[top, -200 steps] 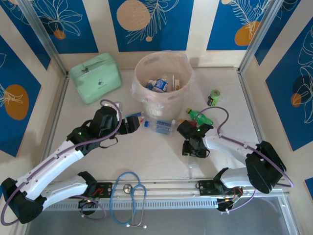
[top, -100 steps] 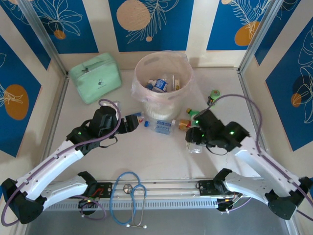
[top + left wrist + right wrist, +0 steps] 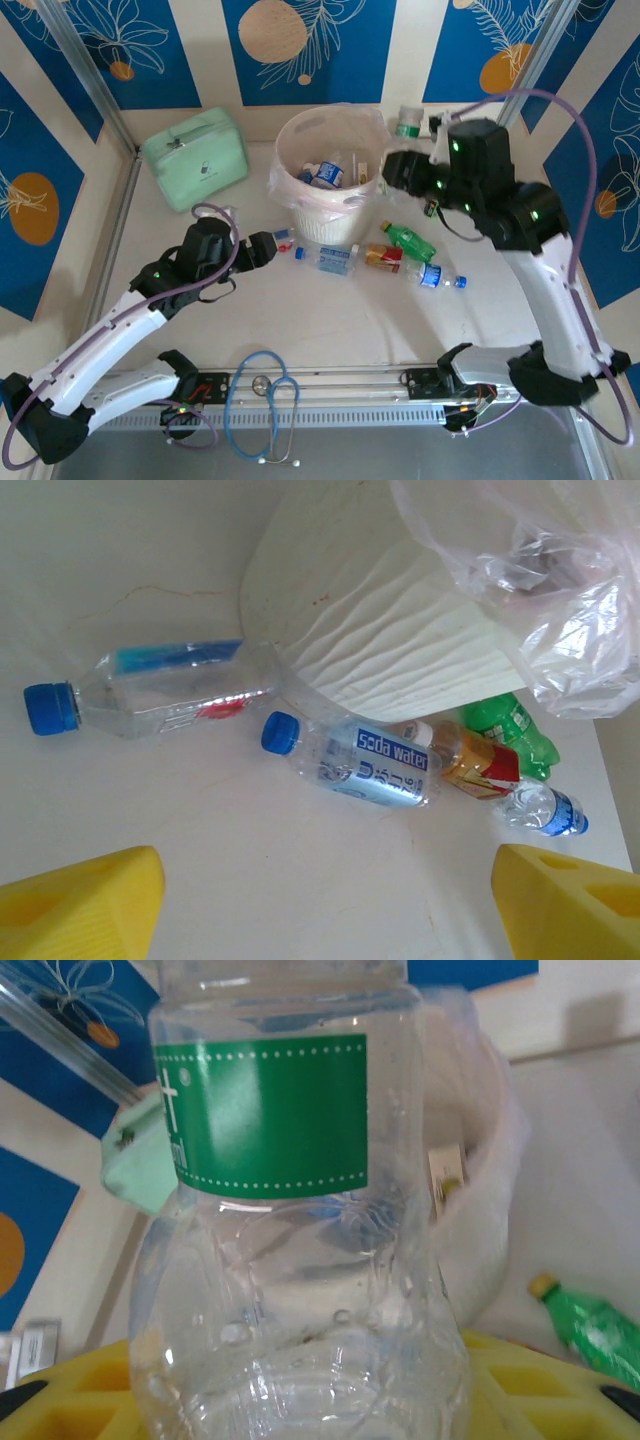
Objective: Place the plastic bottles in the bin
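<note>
Legibly, "Soda water" bottle (image 3: pixel 365 770); green-labelled bottle (image 3: pixel 290 1210) in right gripper (image 3: pixel 305 1395)

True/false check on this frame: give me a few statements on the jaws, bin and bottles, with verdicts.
1. The right jaws hold a clear green-label bottle. True.
2. The left jaws are shut on a bottle. False: they stand open, short of the blue-capped bottle.
3. The bin holds nothing. False: bottles lie inside.
4. A stethoscope lies at the near edge of the table. True.
</note>
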Controlling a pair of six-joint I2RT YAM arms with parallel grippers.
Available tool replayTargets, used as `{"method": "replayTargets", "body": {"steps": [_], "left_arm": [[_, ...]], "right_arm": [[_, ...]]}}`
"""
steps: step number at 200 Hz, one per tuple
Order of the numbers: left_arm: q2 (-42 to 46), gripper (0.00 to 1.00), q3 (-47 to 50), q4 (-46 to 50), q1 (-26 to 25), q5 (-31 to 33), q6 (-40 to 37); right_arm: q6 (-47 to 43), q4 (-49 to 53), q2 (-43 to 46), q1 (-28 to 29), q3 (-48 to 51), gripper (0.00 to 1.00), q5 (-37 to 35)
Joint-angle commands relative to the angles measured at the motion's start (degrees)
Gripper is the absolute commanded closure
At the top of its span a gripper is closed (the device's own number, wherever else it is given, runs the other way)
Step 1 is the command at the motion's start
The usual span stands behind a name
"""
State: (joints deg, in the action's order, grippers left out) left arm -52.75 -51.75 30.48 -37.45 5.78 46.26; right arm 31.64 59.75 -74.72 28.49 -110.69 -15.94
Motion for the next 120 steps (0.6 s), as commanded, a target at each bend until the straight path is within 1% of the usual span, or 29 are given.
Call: {"method": "replayTargets", "body": {"steps": [1,52,65,96,120], "left_arm": [[1.56,0.15,0.68,1.38,1.35,-0.46,0.60],[1.66,0.15,1.52,1.43,2.91,-1.74,0.59],[1.69,0.15,1.78,1.42,3.16,-1.93,0.59],[1.65,0.15,2.57,0.99,3.70,-2.49,0.71],[1.72,0.15,2.90,1.03,4.14,-2.79,0.76]], "right_arm": [[-4.43,-0.68,-5.80,-2.69,-6.51,0.48,4.52],[-6.53,-1.74,-15.96,-3.79,-15.00,0.48,3.11],[-7.18,-2.24,-17.58,-3.96,-15.62,0.48,2.13],[-7.68,-1.83,-21.62,-4.91,-17.66,0.48,2.24],[-7.99,-2.70,-23.60,-4.98,-17.36,0.48,1.93]]}}
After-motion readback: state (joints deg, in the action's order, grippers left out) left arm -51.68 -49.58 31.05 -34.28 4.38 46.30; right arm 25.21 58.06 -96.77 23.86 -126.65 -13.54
